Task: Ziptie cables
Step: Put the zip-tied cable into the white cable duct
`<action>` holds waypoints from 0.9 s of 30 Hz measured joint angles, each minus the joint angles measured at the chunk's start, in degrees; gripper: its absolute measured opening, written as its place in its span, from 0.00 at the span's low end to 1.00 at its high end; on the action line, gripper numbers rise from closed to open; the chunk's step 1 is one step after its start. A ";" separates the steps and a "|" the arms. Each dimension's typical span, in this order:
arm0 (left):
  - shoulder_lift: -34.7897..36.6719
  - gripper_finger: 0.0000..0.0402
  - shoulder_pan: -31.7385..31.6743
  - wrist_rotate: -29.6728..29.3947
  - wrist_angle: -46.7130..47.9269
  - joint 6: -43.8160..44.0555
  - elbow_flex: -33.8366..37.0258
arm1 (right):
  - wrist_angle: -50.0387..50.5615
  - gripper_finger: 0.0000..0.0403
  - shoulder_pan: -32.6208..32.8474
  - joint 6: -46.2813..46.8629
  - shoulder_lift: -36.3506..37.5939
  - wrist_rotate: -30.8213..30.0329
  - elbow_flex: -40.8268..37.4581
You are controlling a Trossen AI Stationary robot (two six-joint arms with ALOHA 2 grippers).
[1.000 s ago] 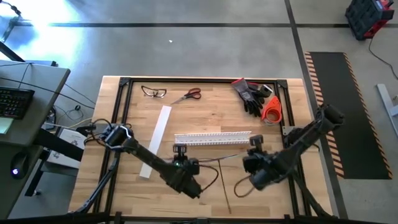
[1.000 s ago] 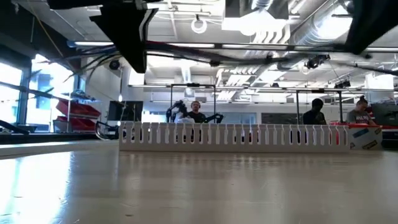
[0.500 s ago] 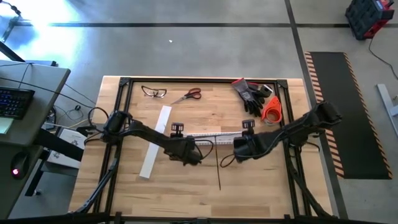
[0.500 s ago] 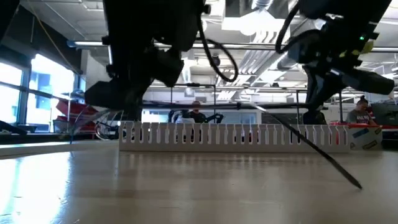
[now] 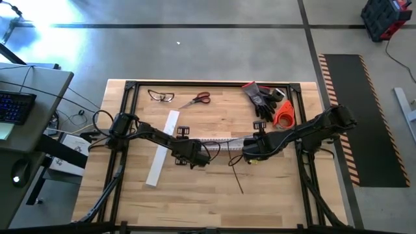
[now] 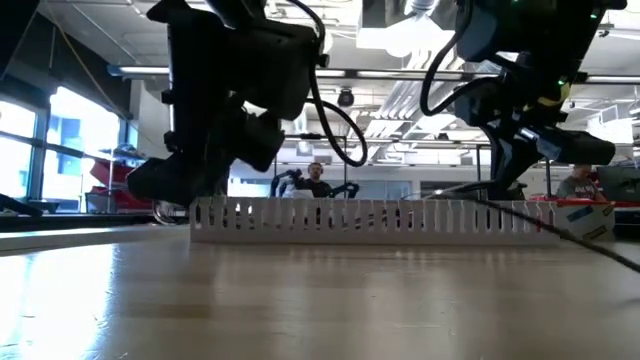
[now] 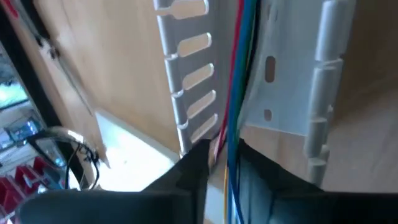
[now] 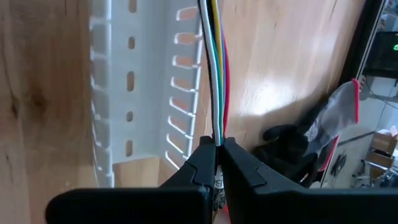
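Note:
The cables [image 7: 237, 68], a thin bundle of red, green, blue and pale wires, run level between my two grippers. They lie along the white slotted channel [image 5: 221, 139], between its toothed walls [image 7: 186, 81] at the left end. At the right end they run over one toothed wall [image 8: 214, 62]. My left gripper [image 5: 195, 156] is opening on the bundle at the channel's left end. My right gripper [image 5: 250, 151] is shut on it at the right end. A thin dark strand [image 5: 235, 179] trails from beside the right gripper toward the table's near edge. My left gripper has the bundle's left end [image 7: 225, 149] loose between its two parting fingers [image 7: 194, 171], which lie along the wires. The bundle runs straight out from the fingertips into the channel. My right gripper pinches the bundle's right end [image 8: 217, 134] between its two fingers [image 8: 239, 165], again along the wires. The wires leave it straight and close together.
A flat white bar [image 5: 162, 148] lies left of the channel. Safety glasses [image 5: 160, 96], scissors [image 5: 198, 99], black gloves [image 5: 263, 101] and an orange tape roll [image 5: 283, 116] sit near the far edge. Bare wood spreads toward the near edge. People stand in the room beyond the table [image 6: 510, 178].
Both grippers have carried the bundle from the table's near half toward the far edge and down onto the white channel, drawing closer together on the way. The dark strand below the right gripper has swung along and now trails toward the near edge.

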State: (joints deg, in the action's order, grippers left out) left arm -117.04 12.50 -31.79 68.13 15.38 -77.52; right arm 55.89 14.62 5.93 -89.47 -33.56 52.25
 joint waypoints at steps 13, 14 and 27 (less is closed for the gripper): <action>0.10 0.35 3.73 -7.61 11.96 14.93 -6.75 | -0.48 0.00 -0.03 -2.11 0.00 3.74 0.02; 0.10 0.35 4.26 -8.00 11.30 14.96 -7.42 | -0.50 0.00 -0.03 -2.25 0.00 4.00 0.02; 0.11 0.35 4.96 -1.32 2.22 10.46 -4.63 | 3.52 0.00 -0.01 0.73 0.00 13.06 0.04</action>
State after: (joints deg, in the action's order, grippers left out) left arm -116.93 17.46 -33.11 70.35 25.84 -82.15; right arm 59.42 14.61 6.66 -89.47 -20.50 52.29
